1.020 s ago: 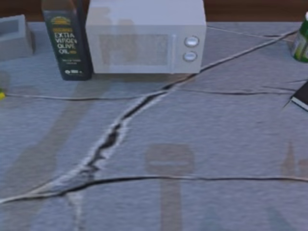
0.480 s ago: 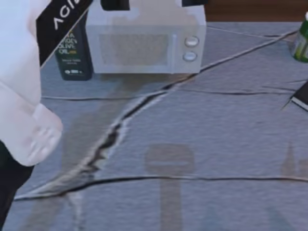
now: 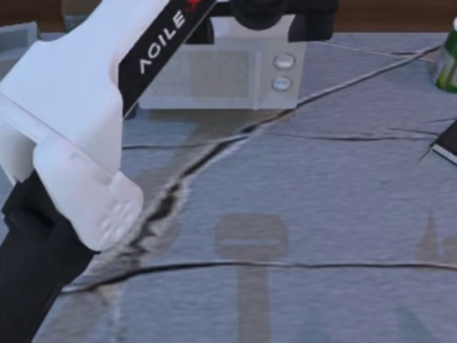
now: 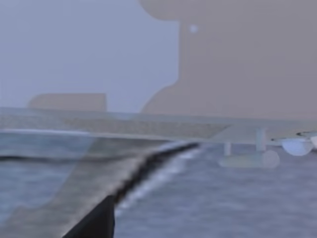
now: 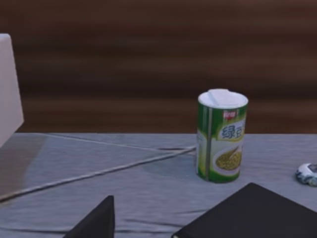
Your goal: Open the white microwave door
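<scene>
**One door, shut, with the left arm reaching over it**

One white microwave [image 3: 221, 71] stands at the far edge of the surface [image 3: 321, 214], left of centre in the top view, its two silver knobs [image 3: 283, 62] on the right of its front. The door [image 3: 207, 75], with its speckled mesh window, sits flush with that front and looks fully closed; judging by this, the opening has not begun.

The left arm [image 3: 78, 128] sweeps in from the near left, crossing over the microwave's left side, and its dark tool [image 3: 285, 11] hangs above the top right of the oven at the picture's upper edge. Whether its fingers are wide or narrow I cannot tell. The left wrist view gives only the oven's front edge seen from close in.

To do this step well, the tool should probably come down at the door's free right edge, beside the knob panel, and pull outward in an arc about the left hinge, not straight back, lest the oven slide.

The right arm is parked out of the top view; its camera faces a green can [image 5: 221, 136] by a black block [image 5: 247, 213].
</scene>
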Robot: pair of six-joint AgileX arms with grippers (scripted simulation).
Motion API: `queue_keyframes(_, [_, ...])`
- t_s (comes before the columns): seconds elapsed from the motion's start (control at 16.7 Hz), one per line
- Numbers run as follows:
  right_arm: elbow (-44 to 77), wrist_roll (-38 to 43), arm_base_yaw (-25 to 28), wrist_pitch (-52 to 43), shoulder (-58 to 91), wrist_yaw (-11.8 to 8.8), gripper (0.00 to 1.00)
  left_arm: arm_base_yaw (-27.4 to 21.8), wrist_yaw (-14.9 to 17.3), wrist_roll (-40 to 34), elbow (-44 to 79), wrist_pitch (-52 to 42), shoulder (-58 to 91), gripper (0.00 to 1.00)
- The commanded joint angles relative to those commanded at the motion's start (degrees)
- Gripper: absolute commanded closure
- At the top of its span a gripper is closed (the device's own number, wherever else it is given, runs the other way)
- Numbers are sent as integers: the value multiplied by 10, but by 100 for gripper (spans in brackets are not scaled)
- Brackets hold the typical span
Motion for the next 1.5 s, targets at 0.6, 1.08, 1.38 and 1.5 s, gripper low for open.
queue_keyframes(0.6, [0,0,0,0,0,0,0,20,8,19,-123,121,-8,0])
queue_keyframes(1.08, [0,0,0,0,0,0,0,30,12,29,-194,192,-11,0])
queue_keyframes(1.38, [0,0,0,0,0,0,0,30,12,29,-194,192,-11,38])
queue_keyframes(1.5, [0,0,0,0,0,0,0,30,12,29,-194,192,-11,53])
